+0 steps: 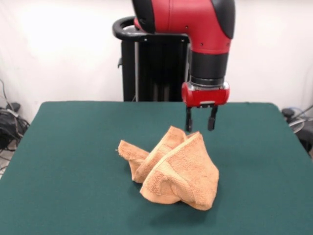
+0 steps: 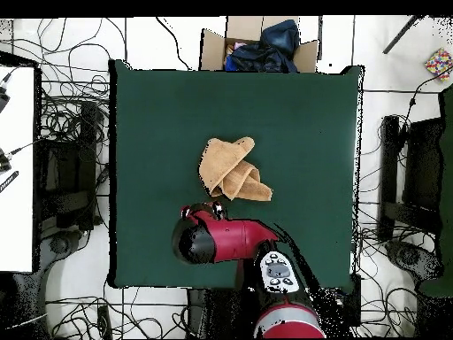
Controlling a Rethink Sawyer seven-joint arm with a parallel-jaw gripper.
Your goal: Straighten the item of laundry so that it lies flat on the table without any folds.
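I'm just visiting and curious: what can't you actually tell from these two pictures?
- Towel: the underside and inner folds, and any label, hidden by its own bunched layers in both views.
- End effector: overhead, the red arm covers it.
- Cardboard box beyond the table: contents cut off by the overhead edge.

One towel [image 1: 173,169] — orange-tan, bunched in folds — lies on one green table [image 1: 68,161]. One red and black arm [image 1: 195,19] enters from above, bearing one gripper [image 1: 200,119] with two dark fingers [image 1: 189,120] set apart. Behind the table stands one black pedestal [image 1: 151,68]. The overhead view adds one cardboard box [image 2: 212,49] at the table's edge, holding dark cloth, and one many-coloured cube [image 2: 439,63] — both on the floor among many loose cables [image 2: 71,115].
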